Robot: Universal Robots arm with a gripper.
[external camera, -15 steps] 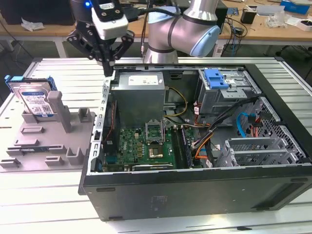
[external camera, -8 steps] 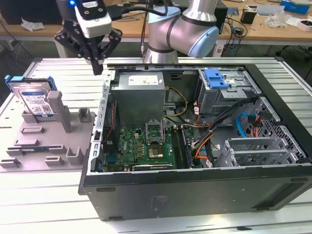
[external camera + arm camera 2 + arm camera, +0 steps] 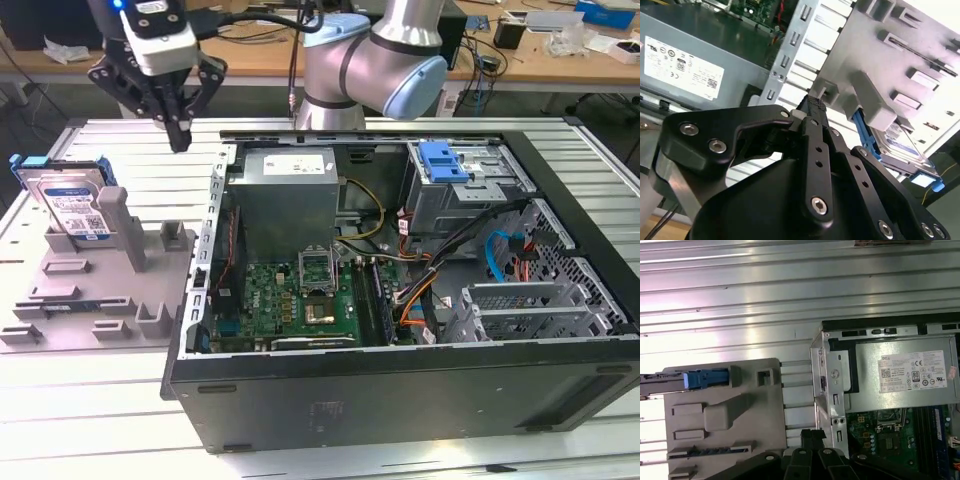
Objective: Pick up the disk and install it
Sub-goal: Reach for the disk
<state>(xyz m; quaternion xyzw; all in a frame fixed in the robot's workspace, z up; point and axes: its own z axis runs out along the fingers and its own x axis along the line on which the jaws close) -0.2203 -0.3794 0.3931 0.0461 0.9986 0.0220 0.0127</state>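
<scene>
Slatted table (image 3: 110,145) open between case (image 3: 400,390) edge and disk (image 3: 72,205) (upright in fixture (image 3: 100,290)); hand (image 3: 181,140) closed, empty, above gap.

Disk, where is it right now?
At the exterior view's left, the disk stands propped on the grey holder, beside the open case.

The black tool (image 3: 180,138) hangs upper left in the exterior view, pointing down, fingers (image 3: 183,126) pressed together and holding nothing; the silver-grey arm (image 3: 375,60) bends at top centre.
</scene>
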